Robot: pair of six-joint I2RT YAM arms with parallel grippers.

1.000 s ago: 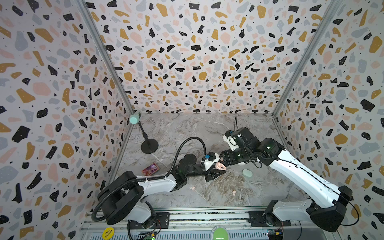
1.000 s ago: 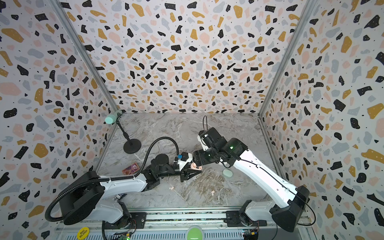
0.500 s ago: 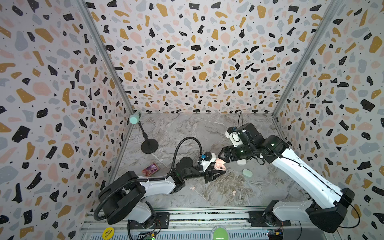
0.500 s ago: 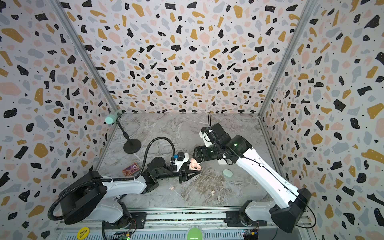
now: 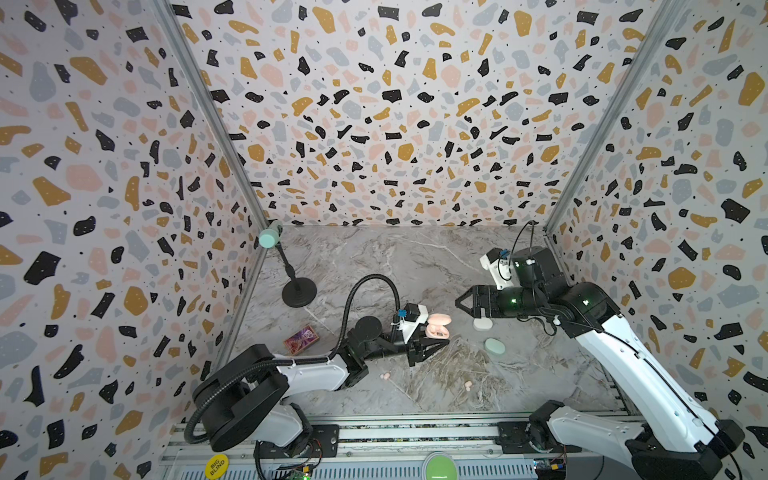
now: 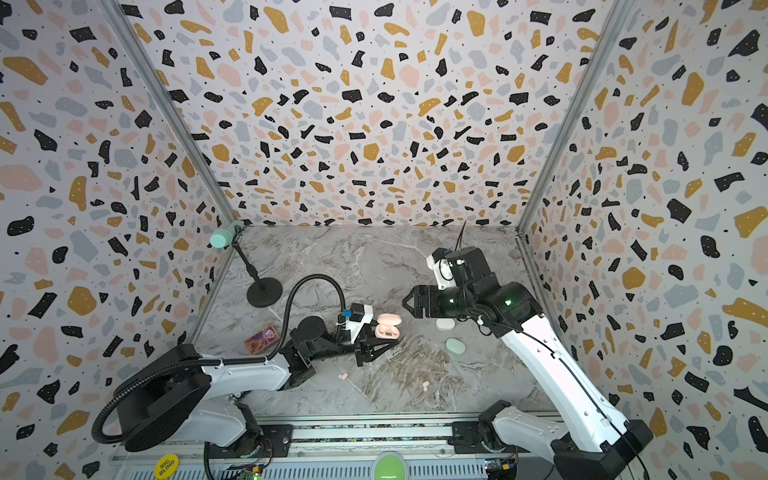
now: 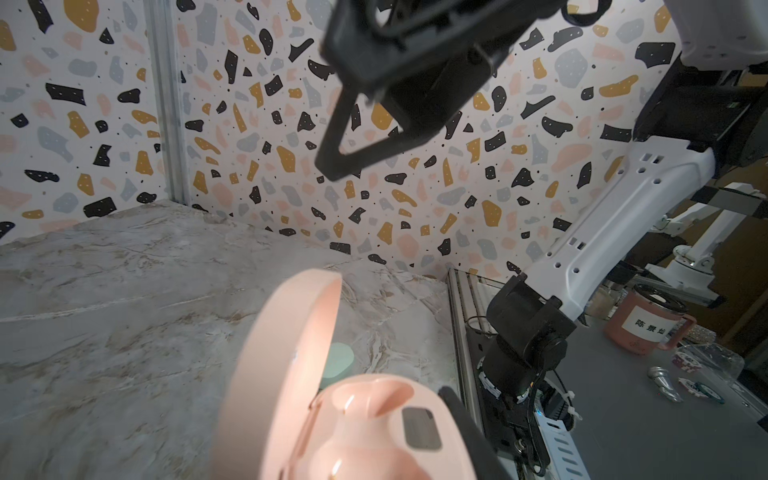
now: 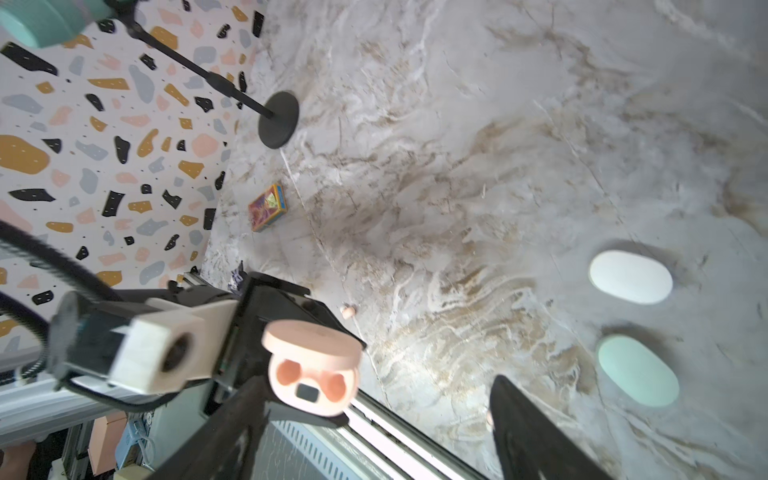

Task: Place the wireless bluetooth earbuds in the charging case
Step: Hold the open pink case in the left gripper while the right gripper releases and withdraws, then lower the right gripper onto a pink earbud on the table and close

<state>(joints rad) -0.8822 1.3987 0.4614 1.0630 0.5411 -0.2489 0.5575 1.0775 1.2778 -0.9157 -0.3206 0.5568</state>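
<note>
**Surface and room.** Grey-veined marble table [image 5: 374, 257], enclosed on three sides by terrazzo-pattern walls [image 5: 374, 104]. A black stand [image 5: 298, 293] with a mint head is at left of centre in both top views. A small printed box [image 5: 301, 338] lies below it.

**Task items.** The pink charging case [image 5: 437, 328] is at frame centre with its lid hinged open. One pink earbud [image 5: 385, 376] lies loose on the table below the case, and another pink earbud [image 5: 468, 385] lies to its right. A white case [image 5: 482, 324] and a mint case [image 5: 494, 346] lie closed, right of centre.

**Obscured.** The white case is partly covered by the right arm in both top views. In the left wrist view the pink case is cut off by the frame edge. Its wells can be seen to be empty. In the right wrist view one earbud is half hidden behind a finger.

**Pose.** The left arm reaches low from lower left. The left gripper [image 5: 430, 347] is clamped on the base of the pink case. The right arm rises from lower right, with its forearm slanting up to the left. The right gripper [image 5: 459, 301] has its fingers spread wide and is empty, near the pink case but apart from it.
</note>
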